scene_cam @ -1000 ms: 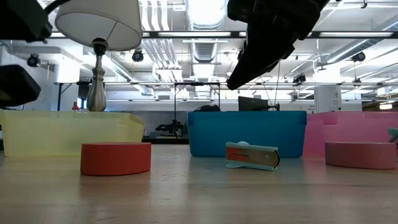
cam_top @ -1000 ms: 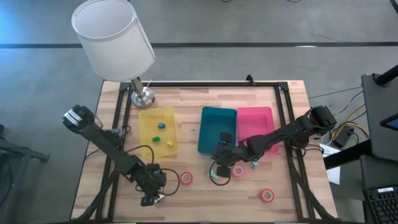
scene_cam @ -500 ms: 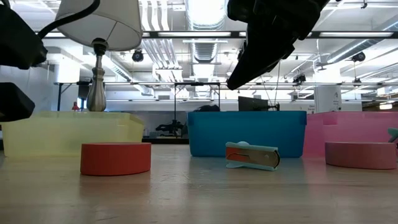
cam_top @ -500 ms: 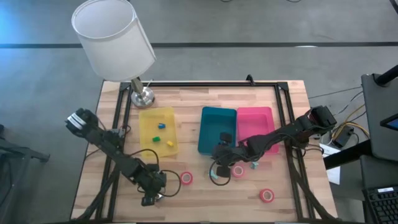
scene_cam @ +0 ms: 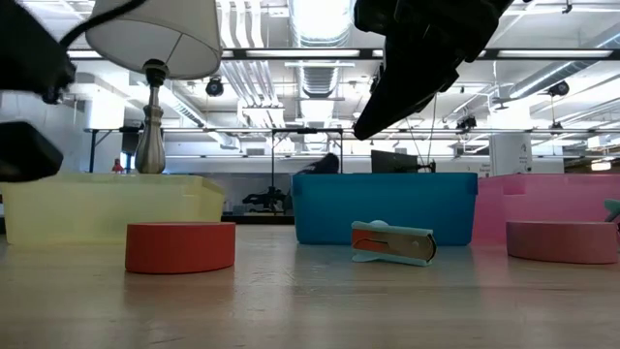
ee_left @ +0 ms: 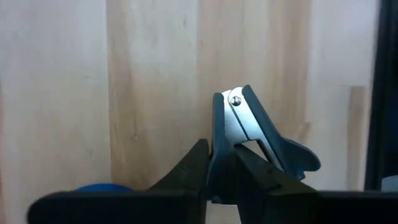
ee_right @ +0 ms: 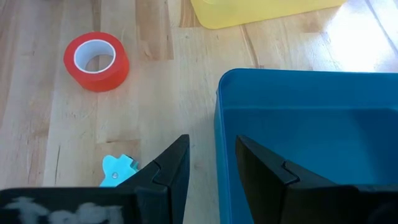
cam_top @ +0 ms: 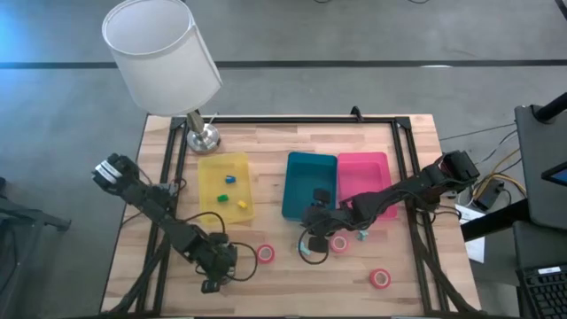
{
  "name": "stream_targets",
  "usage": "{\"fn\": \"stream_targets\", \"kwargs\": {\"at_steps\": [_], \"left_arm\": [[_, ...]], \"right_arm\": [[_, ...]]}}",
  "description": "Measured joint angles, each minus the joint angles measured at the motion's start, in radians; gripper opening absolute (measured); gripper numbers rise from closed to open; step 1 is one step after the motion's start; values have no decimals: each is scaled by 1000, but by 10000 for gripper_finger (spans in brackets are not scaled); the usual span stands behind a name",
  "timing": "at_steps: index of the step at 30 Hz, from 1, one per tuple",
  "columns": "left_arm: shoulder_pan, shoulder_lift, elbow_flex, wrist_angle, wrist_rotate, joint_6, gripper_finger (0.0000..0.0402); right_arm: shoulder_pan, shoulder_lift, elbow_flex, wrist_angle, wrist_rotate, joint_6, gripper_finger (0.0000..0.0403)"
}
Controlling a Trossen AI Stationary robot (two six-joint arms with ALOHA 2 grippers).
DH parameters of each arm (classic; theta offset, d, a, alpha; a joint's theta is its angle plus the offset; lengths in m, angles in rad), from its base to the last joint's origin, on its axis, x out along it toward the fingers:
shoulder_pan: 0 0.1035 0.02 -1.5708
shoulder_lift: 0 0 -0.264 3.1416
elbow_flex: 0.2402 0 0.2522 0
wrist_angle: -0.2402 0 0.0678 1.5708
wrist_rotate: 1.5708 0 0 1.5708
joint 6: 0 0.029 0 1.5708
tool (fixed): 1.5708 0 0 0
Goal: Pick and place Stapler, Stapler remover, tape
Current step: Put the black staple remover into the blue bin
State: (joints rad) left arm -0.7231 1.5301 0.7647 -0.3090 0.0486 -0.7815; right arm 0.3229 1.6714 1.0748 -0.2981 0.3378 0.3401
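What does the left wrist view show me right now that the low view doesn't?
Only the left wrist view: the left gripper shut on a blue staple remover lying on the bare wood, with a blue rounded edge beside one finger.

Only the low view: the yellow tray, blue tray and pink tray, a red tape roll, a pink tape roll, a teal staple remover and the lamp.

Both: the wooden table.

Overhead straight down, low level across table (scene_cam: 310, 310); wrists close, shared red tape (ee_right: 96, 61)
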Motion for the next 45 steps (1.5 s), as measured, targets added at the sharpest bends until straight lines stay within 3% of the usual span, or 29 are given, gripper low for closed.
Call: {"fn": "stream_targets", "kwargs": {"at_steps": [7,10,13,19,24,31,38,45], "left_arm": [[10,-54,58,3,-166,117,58],[35,-61,89,3,-211,196,64],[82,-61,114,0,-238,285,58],[229,-61,171,2,-347,483,53],[376,-59,232,30,-355,637,61],[542,-8,235,287,-349,798,60],[633,116,233,523,-346,916,60],[687,235,252,534,-346,948,60]], "right_arm": [[0,0,0,1,-5,0,123],[6,-2,0,-3,-65,0,123],[25,-14,0,-13,-127,1,123],[77,-59,0,-83,-126,91,123],[139,-80,0,-184,-98,236,123],[219,-70,-1,-224,-96,300,123],[261,-72,0,-213,-91,310,123],[264,-72,0,-213,-70,360,123]]}}
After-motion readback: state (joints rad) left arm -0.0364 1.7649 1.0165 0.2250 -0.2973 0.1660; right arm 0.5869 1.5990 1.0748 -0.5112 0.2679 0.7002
